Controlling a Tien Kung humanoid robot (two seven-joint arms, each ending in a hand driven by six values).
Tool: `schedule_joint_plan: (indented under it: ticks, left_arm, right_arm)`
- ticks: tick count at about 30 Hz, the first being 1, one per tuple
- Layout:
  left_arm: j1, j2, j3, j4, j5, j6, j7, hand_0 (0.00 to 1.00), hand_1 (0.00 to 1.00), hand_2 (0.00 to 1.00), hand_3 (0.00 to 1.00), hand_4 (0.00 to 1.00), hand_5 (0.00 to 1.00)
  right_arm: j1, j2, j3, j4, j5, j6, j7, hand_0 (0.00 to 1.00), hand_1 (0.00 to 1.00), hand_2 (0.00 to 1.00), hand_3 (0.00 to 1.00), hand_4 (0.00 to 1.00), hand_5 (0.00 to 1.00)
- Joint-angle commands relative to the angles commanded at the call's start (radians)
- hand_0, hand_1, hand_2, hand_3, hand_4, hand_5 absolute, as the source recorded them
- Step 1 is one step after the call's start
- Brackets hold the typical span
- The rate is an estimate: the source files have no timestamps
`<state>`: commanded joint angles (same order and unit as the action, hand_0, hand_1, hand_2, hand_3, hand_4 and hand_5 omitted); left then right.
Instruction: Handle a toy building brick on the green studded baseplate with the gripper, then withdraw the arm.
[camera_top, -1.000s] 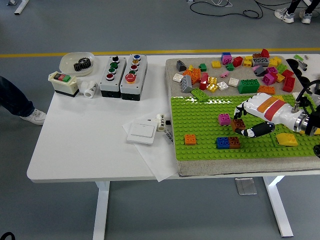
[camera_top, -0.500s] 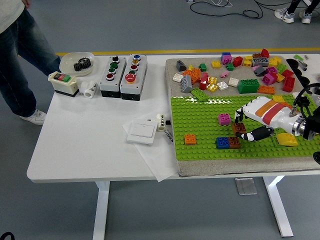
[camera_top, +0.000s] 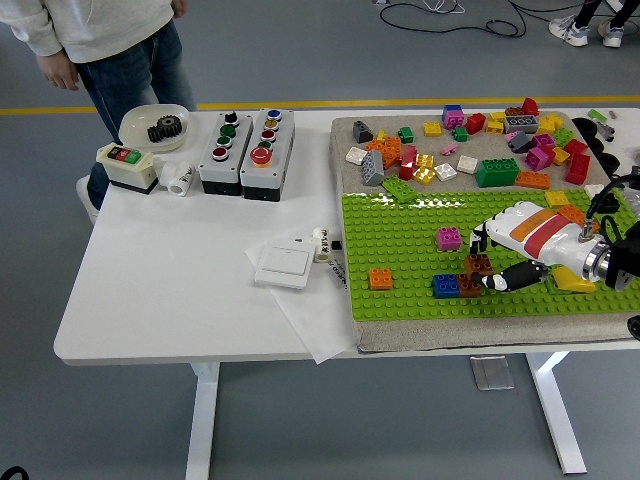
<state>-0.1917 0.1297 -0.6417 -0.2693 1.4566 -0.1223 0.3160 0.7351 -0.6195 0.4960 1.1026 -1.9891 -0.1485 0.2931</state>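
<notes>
Right hand (camera_top: 500, 258): reaching in from the right edge over the green studded baseplate (camera_top: 410, 262), white with an orange-red band, fingers curling around a dark brown brick (camera_top: 479, 264) and grasping it, the black-tipped thumb lying on the near side.
Dark brown brick: sitting low over the baseplate's near-right part, just right of a blue brick (camera_top: 446, 285) and touching or nearly touching a second brown brick (camera_top: 468, 287) joined to it; whether it is pressing onto the studs cannot be told.
Other bricks on the baseplate: a pink brick (camera_top: 449, 238) lying just left of the hand, an orange brick (camera_top: 381, 279) sitting farther left, a yellow sloped brick (camera_top: 577, 279) showing near the wrist.
Loose brick pile (camera_top: 470, 145): spreading over the grey mat beyond the baseplate's far edge.
Left side of the table (camera_top: 180, 290): two button boxes (camera_top: 247, 151), a white bowl holding a black gear (camera_top: 166, 127), a white wall switch (camera_top: 283, 265) resting on paper.
Person (camera_top: 110, 40): standing at the far-left corner, one hand hanging by the jeans.
</notes>
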Motion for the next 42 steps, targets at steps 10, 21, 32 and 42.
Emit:
schedule_joint_plan:
  ticks: [10, 21, 32, 42]
  left_arm:
    - [0.005, -0.001, -0.007, 0.0, 0.012, -0.002, 0.0, 0.732, 0.728, 0.729, 0.595, 0.658, 0.6]
    - [0.004, 0.0, -0.007, -0.001, 0.016, -0.004, 0.001, 0.732, 0.727, 0.73, 0.595, 0.657, 0.599]
    - [-0.001, 0.001, -0.001, -0.001, 0.007, -0.002, 0.002, 0.732, 0.727, 0.728, 0.595, 0.658, 0.599]
    - [-0.004, 0.002, -0.002, -0.001, 0.01, -0.003, 0.003, 0.732, 0.727, 0.728, 0.595, 0.657, 0.596]
  right_arm:
    - [-0.013, 0.0, 0.013, 0.039, 0.0, 0.014, -0.009, 0.399, 0.502, 0.547, 0.519, 0.758, 0.477]
    - [-0.011, 0.013, 0.009, 0.049, -0.001, 0.017, -0.009, 0.397, 0.501, 0.549, 0.52, 0.767, 0.486]
    - [-0.005, 0.034, 0.0, 0.027, -0.005, 0.013, -0.004, 0.397, 0.502, 0.553, 0.522, 0.779, 0.501]
    - [0.002, 0.044, -0.01, -0.001, -0.006, 0.002, 0.004, 0.395, 0.503, 0.554, 0.522, 0.78, 0.503]
